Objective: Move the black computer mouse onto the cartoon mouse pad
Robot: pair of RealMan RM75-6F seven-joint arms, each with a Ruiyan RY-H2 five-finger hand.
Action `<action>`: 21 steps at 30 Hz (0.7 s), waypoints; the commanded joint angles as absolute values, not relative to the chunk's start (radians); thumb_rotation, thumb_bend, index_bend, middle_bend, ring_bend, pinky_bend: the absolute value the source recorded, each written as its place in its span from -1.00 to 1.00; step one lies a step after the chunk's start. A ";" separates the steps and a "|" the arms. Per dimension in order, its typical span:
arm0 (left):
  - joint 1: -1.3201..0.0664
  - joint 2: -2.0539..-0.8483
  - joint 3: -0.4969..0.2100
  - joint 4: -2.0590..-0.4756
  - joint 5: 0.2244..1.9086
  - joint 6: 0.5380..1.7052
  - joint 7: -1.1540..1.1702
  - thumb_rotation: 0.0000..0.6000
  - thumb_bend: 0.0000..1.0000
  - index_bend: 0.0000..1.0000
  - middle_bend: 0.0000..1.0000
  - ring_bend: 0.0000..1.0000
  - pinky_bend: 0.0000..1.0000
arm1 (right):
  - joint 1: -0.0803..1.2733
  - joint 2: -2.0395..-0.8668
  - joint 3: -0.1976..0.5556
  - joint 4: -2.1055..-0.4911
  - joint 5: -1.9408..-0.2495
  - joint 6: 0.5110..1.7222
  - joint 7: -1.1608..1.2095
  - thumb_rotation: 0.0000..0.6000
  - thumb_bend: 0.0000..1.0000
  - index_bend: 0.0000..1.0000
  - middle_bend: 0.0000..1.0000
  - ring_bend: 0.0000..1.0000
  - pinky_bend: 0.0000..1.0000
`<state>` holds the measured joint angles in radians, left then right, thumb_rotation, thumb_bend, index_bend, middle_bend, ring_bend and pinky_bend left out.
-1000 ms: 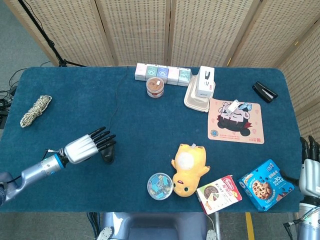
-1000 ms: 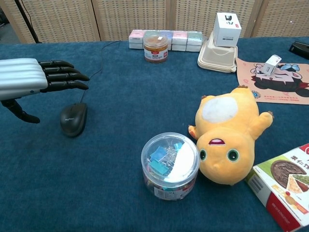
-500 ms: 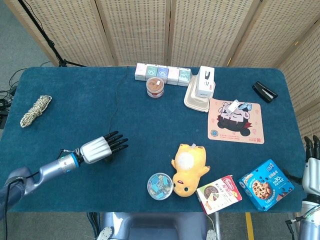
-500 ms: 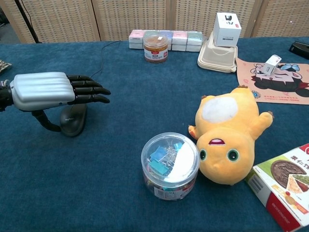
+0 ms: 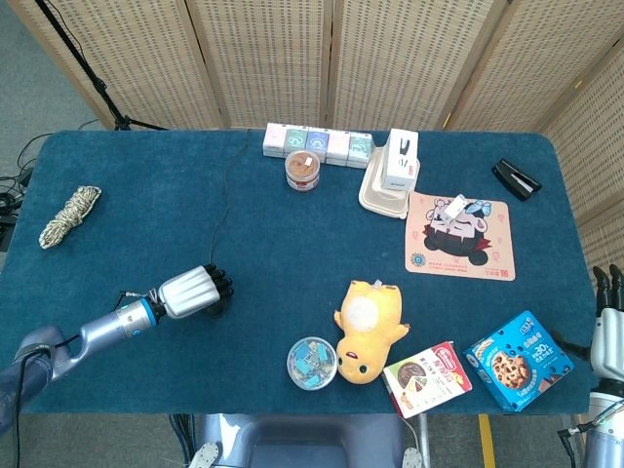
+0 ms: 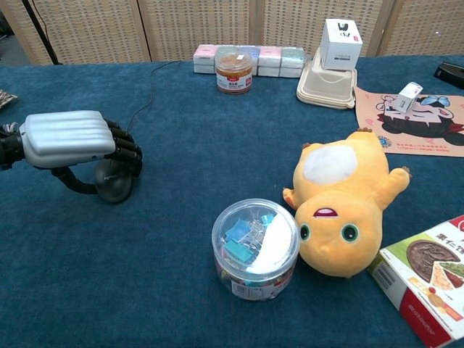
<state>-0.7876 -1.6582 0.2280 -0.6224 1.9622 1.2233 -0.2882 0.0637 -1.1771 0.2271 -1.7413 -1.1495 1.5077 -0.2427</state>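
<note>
The black computer mouse (image 6: pixel 112 183) sits on the blue tabletop (image 5: pixel 127 185) at its left side, the left robot hand (image 6: pixel 76 141) curled over and around it, well apart from the cartoon mouse pad (image 5: pixel 459 237); the right robot hand (image 5: pixel 608 322) is barely visible, state unclear

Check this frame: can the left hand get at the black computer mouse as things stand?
Probably yes. The left hand sits directly over the black computer mouse, fingers curled down around it and thumb at its near side. Nothing lies between them; whether the grip is firm cannot be told.
</note>
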 commanded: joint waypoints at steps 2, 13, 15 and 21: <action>-0.786 -1.658 0.220 -0.619 1.950 1.251 -0.283 1.00 -0.37 0.07 -0.13 -0.17 -0.19 | 0.065 -1.176 0.227 -1.743 -1.149 1.508 -0.243 1.00 -1.00 -1.00 -1.00 -1.00 -1.00; -0.921 -1.640 0.125 -0.666 1.924 1.267 -0.193 1.00 -0.38 0.07 -0.13 -0.19 -0.19 | 0.068 -1.174 0.223 -1.746 -1.141 1.498 -0.240 1.00 -1.00 -1.00 -1.00 -1.00 -1.00; -0.961 -1.644 0.111 -0.682 1.919 1.232 -0.185 1.00 -0.38 0.07 -0.13 -0.19 -0.19 | 0.068 -1.172 0.224 -1.747 -1.139 1.499 -0.239 1.00 -1.00 -1.00 -1.00 -1.00 -1.00; -1.088 -1.686 0.046 -0.701 1.886 1.129 -0.147 1.00 -0.38 0.07 -0.13 -0.19 -0.19 | 0.068 -1.165 0.228 -1.749 -1.129 1.495 -0.231 1.00 -1.00 -1.00 -1.00 -1.00 -1.00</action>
